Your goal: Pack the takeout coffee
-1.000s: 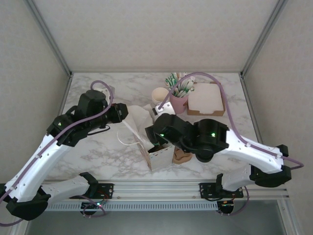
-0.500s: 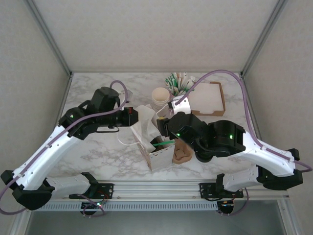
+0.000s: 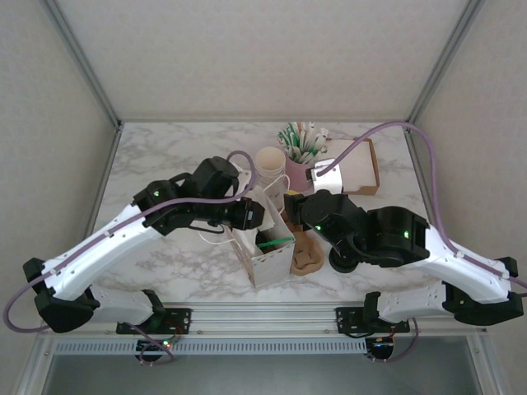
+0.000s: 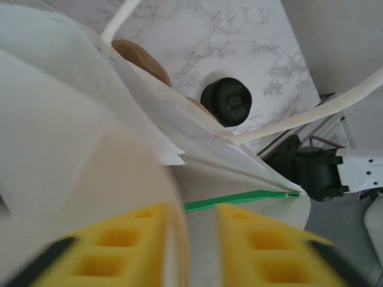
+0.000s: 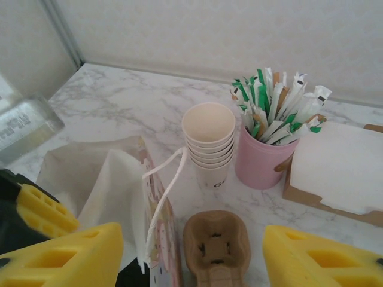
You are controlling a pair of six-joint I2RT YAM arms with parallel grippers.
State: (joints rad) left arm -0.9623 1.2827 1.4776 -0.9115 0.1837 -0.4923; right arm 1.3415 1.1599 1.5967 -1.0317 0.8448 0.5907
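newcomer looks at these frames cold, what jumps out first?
The white paper bag standing mid-table at the near edge, with both arms converging on it and the left tool over its open mouth. Behind it, the stack of cream cups beside a pink cup of sachets.

place: robot lab cell | evidence: white panel walls (image 3: 263,49), aluminium frame posts (image 3: 81,62), marble-print table (image 3: 160,150)

The left arm (image 3: 107,247) is stretched from the lower left toward the centre of the top view, the right arm (image 3: 445,255) from the lower right. The left gripper (image 3: 251,216) is seen with a narrow gap between its yellow fingers (image 4: 137,239). The right gripper (image 5: 190,239) is held with jaws spread wide.
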